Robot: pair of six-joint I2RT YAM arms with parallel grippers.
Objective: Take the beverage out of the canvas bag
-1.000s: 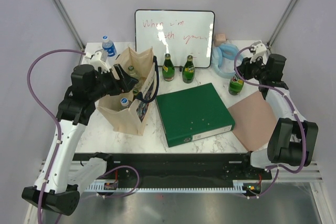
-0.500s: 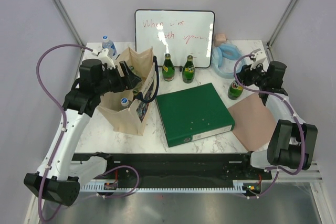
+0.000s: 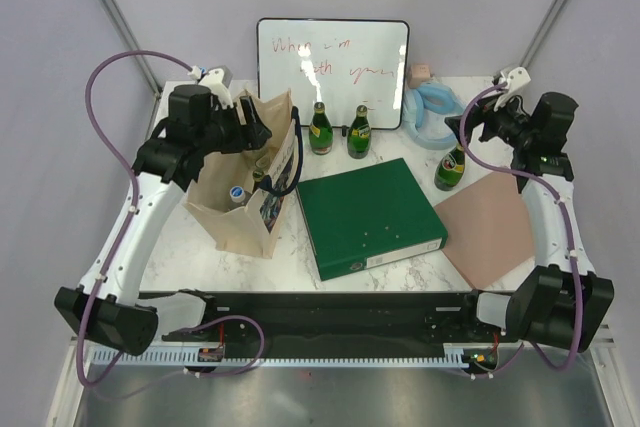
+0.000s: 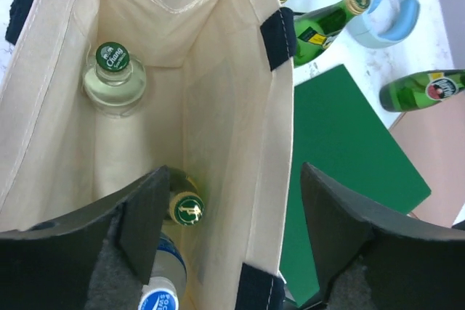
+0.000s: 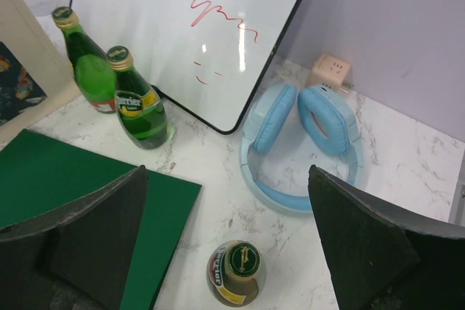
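Our right gripper (image 5: 227,179) has just let go. Its fingers stand spread and empty, and the green bottle (image 5: 236,272) it carried now stands upright on the table (image 5: 407,179), below the gap between them and untouched. That puts 3 green bottles outside, with the other 2 (image 5: 138,110) ahead of the fingers by the whiteboard (image 5: 182,19).

Our left gripper (image 4: 234,172) hangs spread and holding nothing, astride a side wall of the canvas bag (image 4: 218,107). One finger is over the inside, the other outside above the green binder (image 4: 341,136).

Inside we count 3 drinks:
- A clear bottle (image 4: 112,78) sits beyond the inner finger.
- A green-capped bottle (image 4: 187,208) sits at that finger's tip.
- A white-capped water bottle (image 4: 160,299) sits under it.

We judge the next lift falls to the left arm.
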